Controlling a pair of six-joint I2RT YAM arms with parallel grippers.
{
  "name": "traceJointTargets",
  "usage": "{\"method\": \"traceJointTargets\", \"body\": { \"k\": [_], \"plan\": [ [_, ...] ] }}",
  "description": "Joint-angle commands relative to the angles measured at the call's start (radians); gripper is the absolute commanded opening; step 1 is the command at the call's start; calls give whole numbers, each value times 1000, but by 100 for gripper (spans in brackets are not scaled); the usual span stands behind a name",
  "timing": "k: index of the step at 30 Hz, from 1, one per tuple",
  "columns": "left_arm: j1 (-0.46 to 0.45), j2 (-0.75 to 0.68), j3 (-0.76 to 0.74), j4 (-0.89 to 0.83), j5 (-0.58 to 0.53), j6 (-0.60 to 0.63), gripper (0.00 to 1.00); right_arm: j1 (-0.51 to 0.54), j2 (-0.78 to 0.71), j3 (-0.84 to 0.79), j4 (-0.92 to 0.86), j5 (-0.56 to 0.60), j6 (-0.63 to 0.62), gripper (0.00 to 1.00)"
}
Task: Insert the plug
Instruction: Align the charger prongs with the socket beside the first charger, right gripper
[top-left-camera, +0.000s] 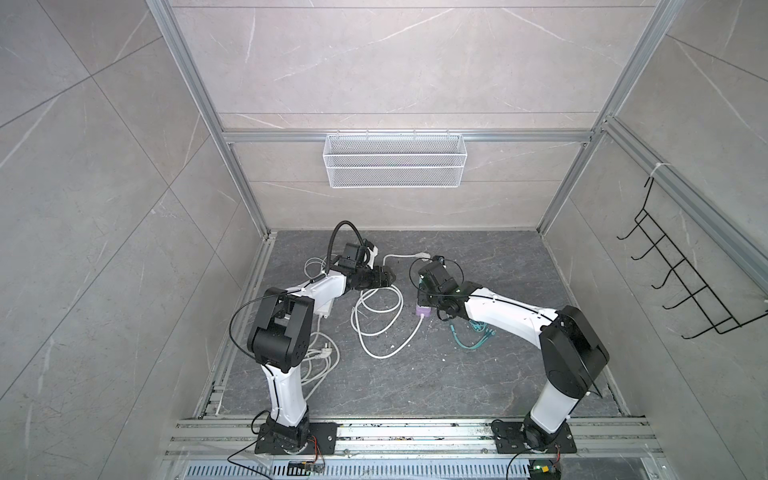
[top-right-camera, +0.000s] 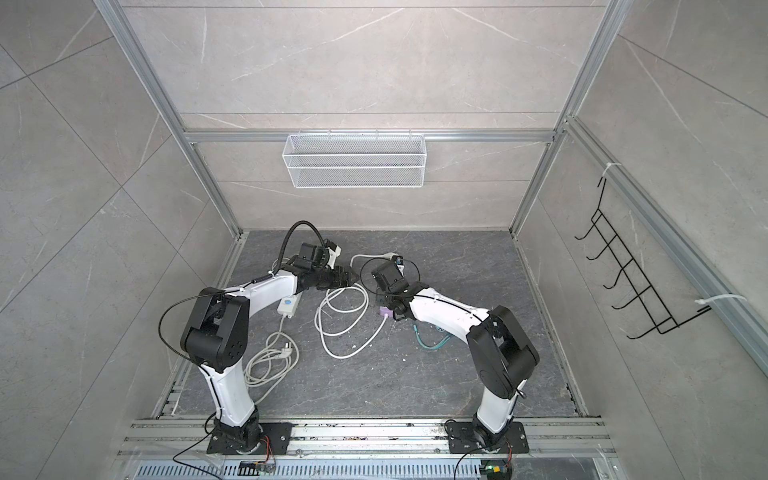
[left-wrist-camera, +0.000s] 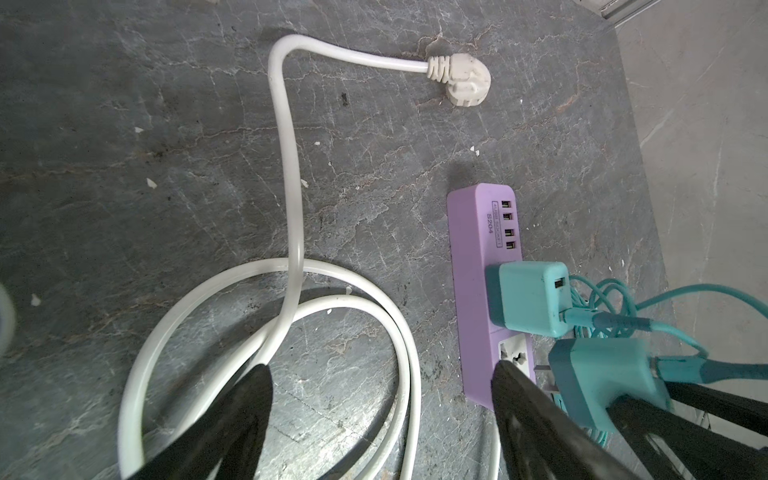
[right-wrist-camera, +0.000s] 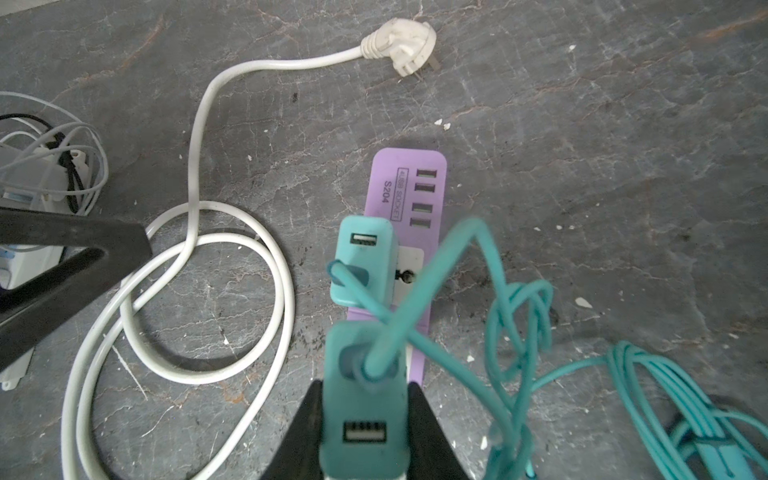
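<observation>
- Right gripper: jaws pressed against the two sides of a teal, block-shaped plastic plug adapter, which it holds pinched.
- Held adapter, left wrist view: its metal prongs are exposed and point toward the strip, just beside its edge. They are not in any socket.
- Lilac plastic power strip: lies flat on the dark grey stone-patterned floor, between the two arms in both top views.
- A second teal adapter is seated in the strip, next to its row of four USB ports.
- The strip's free white socket sits at the end nearest the held adapter.
- Left gripper: jaws spread wide, nothing between them. One black fingertip overlaps the free socket's edge only in the left wrist view; the fingertips are clear of the strip, to its left.
- Teal cable: runs from the held adapter and lies tangled beside the strip.
- Thick white cable: coiled on the floor beside the strip, ending in a white angled plug lying loose, apart from the strip.
</observation>
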Motion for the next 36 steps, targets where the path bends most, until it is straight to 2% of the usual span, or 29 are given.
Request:
{"method": "traceJointTargets", "body": {
  "k": [1, 17, 30, 36],
  "plan": [
    [0, -55, 4, 17, 2, 10, 85, 11, 35, -3, 17, 25, 27, 3],
    [3, -76, -8, 26, 20, 32, 85, 32, 58, -5, 19, 93, 74, 3],
    [2, -72, -10, 34, 21, 30, 85, 34, 88, -15, 58, 75, 105, 4],
    [3, -82, -17, 36, 21, 30, 85, 43, 95, -27, 51, 104, 141, 4]
  ]
}}
